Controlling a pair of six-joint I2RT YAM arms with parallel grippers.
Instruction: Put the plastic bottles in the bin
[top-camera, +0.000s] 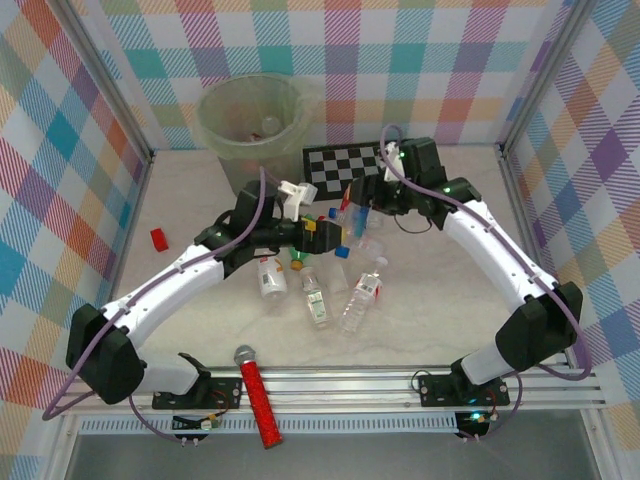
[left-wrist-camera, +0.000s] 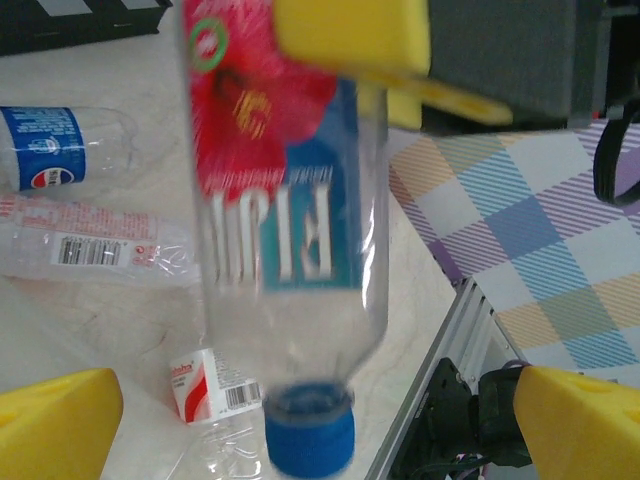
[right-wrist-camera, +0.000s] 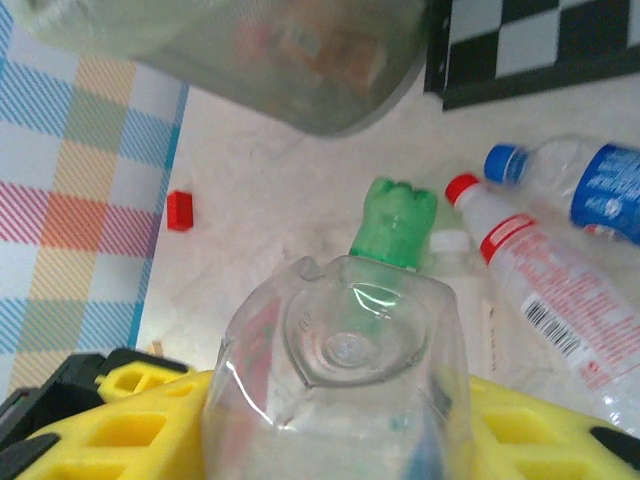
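Right wrist: right jaws clamp bottle (right-wrist-camera: 340, 345). Left jaws wide open, flanking its cap. Step: probable handover. Next: left closes, carries to bin (top-camera: 222, 135), upper left.

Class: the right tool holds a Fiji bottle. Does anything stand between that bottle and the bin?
Possibly. The open left tool flanks the Fiji bottle at its cap end, and in the top view the left arm's wrist sits roughly between the bottle and the bin. Nothing else visible blocks the way.

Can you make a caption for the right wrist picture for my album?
Right end effector holds a clear bottle, base toward the camera; green bottle and bin beyond.
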